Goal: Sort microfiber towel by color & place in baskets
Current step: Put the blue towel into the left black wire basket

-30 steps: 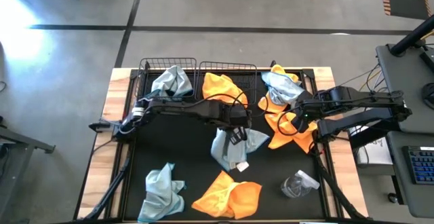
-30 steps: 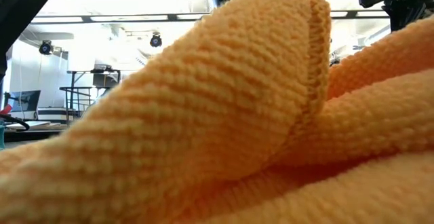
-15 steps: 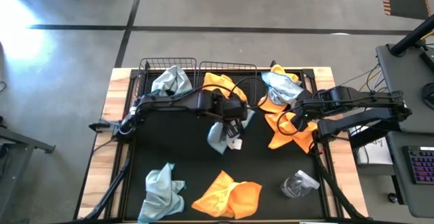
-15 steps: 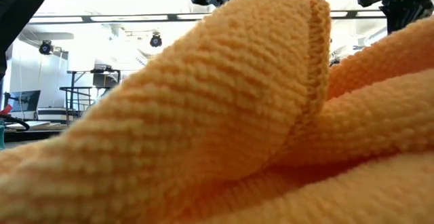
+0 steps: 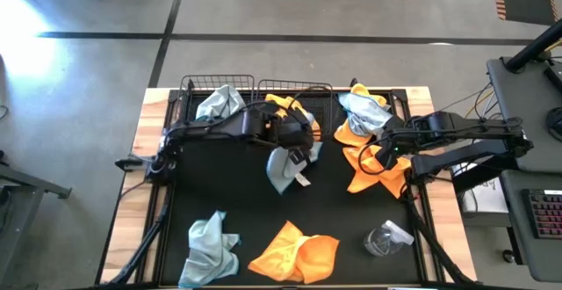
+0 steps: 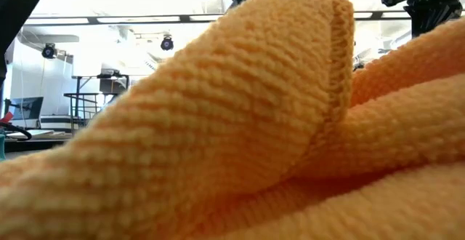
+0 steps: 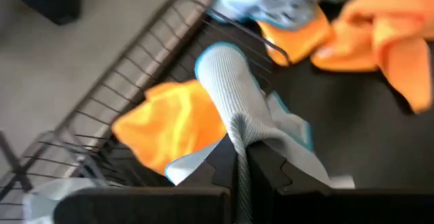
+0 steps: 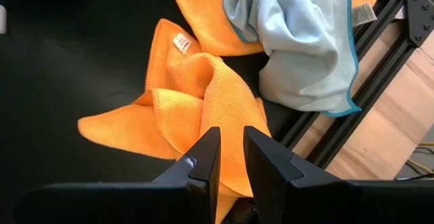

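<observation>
My left gripper (image 5: 299, 137) is shut on a pale blue-grey towel (image 5: 284, 163), just in front of the right-hand basket (image 5: 309, 86), which holds an orange towel (image 7: 169, 125). The left-hand basket (image 5: 191, 86) holds a blue-grey towel (image 5: 221, 104). My right gripper (image 5: 385, 149) is above an orange towel (image 8: 183, 115) lying on the mat at the right, its fingers slightly open and empty. Another blue-grey towel (image 8: 305, 41) lies on an orange one beyond it. A blue-grey towel (image 5: 211, 246) and an orange towel (image 5: 295, 251) lie by the near edge. My left gripper pinches a bunched fold of the blue-grey towel (image 7: 239, 139) between its two fingers, from above. The cloth humps up past the fingertips (image 7: 224, 75) and the rest hangs slack below; whether its lower end (image 5: 302, 181) touches the mat, I cannot tell. My right gripper hangs over a raised ridge of the orange towel (image 8: 229, 125), slanting down from the table's right. The rest of the towel (image 8: 119, 125) lies spread on the mat.
A clear spray bottle (image 5: 386, 237) lies near the near right corner. The near orange towel (image 6: 232, 124) fills the low view and hides the table. Black frame rails (image 8: 339, 129) run along the wooden table edge. Bare black mat (image 5: 219, 184) lies at the middle left.
My left gripper has risen and moved toward the far edge and the baskets, carrying the blue-grey towel. The towel, which lay partly spread on the mat, now hangs gathered below the fingers. My right gripper has kept still.
</observation>
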Robot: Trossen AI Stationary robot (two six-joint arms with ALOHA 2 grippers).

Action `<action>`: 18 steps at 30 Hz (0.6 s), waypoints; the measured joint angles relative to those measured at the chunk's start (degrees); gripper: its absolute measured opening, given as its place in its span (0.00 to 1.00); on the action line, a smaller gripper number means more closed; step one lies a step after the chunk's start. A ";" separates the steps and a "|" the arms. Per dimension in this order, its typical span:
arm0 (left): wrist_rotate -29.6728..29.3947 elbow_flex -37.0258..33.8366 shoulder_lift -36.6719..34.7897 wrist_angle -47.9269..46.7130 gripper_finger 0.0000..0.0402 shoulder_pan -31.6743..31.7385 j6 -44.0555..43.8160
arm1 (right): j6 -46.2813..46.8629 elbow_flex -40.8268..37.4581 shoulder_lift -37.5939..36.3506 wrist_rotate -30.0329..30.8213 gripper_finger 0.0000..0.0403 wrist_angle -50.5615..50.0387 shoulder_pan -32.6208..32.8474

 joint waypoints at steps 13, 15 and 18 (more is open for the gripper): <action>-14.57 -0.04 -9.96 4.28 0.00 1.51 0.05 | -1.50 0.00 -0.02 0.02 0.15 0.00 0.00; -17.40 -0.04 -11.48 4.59 0.00 1.59 0.07 | -1.54 0.00 0.00 0.03 0.15 0.00 0.00; -21.11 -0.04 -12.97 4.64 0.00 1.89 0.07 | -1.67 0.00 0.04 0.82 0.15 0.02 0.00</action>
